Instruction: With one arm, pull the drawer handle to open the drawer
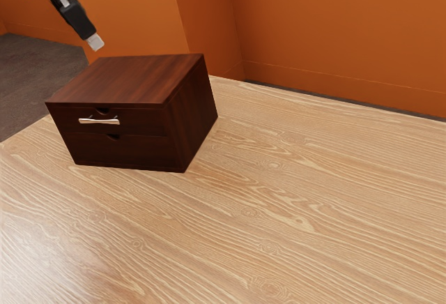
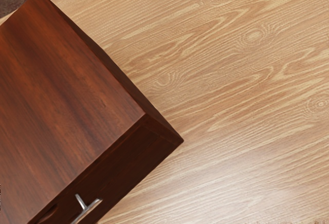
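Up at the exterior view's left, gripper (image 1: 94, 40) hangs above the dark wood cabinet (image 1: 139, 81), apart from it; can't tell if open or closed. Silver handle (image 1: 99, 120) on upper drawer (image 1: 132, 119), front flush. Wooden table (image 1: 313, 199) stretches right.

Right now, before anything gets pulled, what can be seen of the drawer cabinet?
The cabinet is a dark reddish-brown wooden box with two stacked drawers on its front. The upper drawer carries a silver bar handle; the lower drawer shows just a small notch. Both sit flush with the front, shut. It stands upright on the light wooden table, toward the exterior view's left. The gripper hangs higher up, clear of it.
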Controlling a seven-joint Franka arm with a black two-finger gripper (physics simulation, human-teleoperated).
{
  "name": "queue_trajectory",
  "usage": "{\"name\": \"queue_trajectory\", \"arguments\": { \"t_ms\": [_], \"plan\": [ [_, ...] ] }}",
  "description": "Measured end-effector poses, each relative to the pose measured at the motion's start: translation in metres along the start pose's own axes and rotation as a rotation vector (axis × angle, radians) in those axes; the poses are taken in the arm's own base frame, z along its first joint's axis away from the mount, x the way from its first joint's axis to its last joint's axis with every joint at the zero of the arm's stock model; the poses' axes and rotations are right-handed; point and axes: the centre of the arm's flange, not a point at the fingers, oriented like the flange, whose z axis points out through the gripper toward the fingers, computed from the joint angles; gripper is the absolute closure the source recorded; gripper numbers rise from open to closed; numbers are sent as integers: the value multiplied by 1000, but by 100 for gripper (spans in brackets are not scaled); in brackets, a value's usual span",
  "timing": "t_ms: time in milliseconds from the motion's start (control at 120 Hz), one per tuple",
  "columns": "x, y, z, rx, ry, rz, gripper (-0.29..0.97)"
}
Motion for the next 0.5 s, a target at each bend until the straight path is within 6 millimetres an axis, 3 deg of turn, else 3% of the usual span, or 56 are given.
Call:
{"name": "queue_trajectory", "arguments": {
  "t_ms": [117, 200, 275, 342, 450, 500],
  "plan": [
    [-27, -42, 28, -7, -6, 69, 0],
    [-39, -59, 39, 4, -22, 123, 1],
    [-35, -68, 80, -39, -69, 193, 0],
    [-33, -67, 100, -69, -91, 255, 0],
    [-33, -63, 150, -133, -106, 333, 0],
    [-39, -70, 162, -128, -101, 348, 0]
  ]
}}
